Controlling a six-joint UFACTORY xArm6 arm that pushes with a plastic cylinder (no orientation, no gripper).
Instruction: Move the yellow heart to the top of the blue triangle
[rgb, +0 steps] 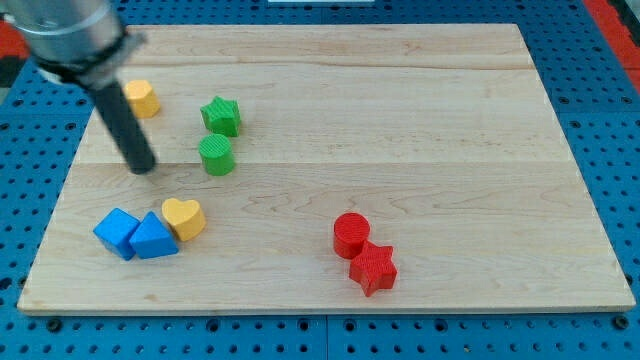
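The yellow heart (184, 216) lies at the lower left of the wooden board, touching the upper right side of the blue triangle (152, 238). A blue cube (117, 232) sits against the triangle's left side. My tip (146, 167) moves over the board above these blocks, up and to the left of the heart and apart from it. The dark rod slants up to the view's top left.
A second yellow block (142, 98) lies by the rod at the upper left. A green star (221, 115) and a green cylinder (216, 155) sit right of my tip. A red cylinder (351, 234) and red star (373, 267) touch at lower centre-right.
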